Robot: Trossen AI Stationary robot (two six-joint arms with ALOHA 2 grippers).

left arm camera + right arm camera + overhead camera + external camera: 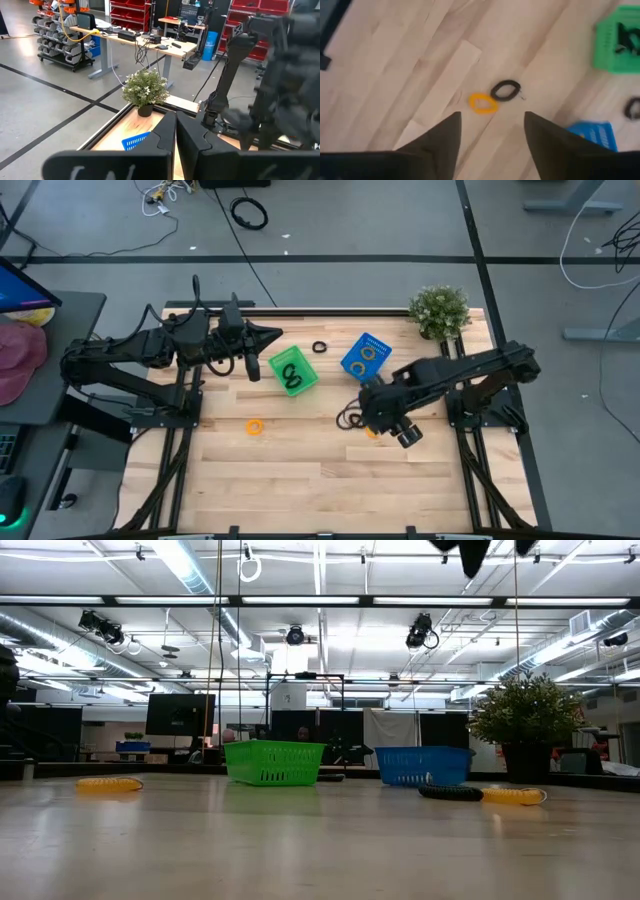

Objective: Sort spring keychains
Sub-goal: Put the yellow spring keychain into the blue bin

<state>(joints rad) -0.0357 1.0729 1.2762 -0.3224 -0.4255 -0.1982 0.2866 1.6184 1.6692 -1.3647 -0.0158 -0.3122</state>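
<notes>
My right gripper (491, 130) is open and hovers above an orange spring keychain (482, 103) and a black one (505, 90) lying side by side on the table; both also show in the low view as a black coil (450, 792) and an orange coil (513, 795). In the high view my right gripper (362, 412) partly covers them. A green basket (293, 372) holds black keychains and a blue basket (365, 357) holds orange ones. A loose black keychain (319, 347) and a loose orange one (255, 426) lie flat on the table. My left gripper (273, 334) is shut, raised beside the green basket.
A potted plant (439, 310) stands at the table's far right corner, behind the blue basket. The two baskets sit close together at the far middle. Bare wood (300, 480) stretches along the near half of the table.
</notes>
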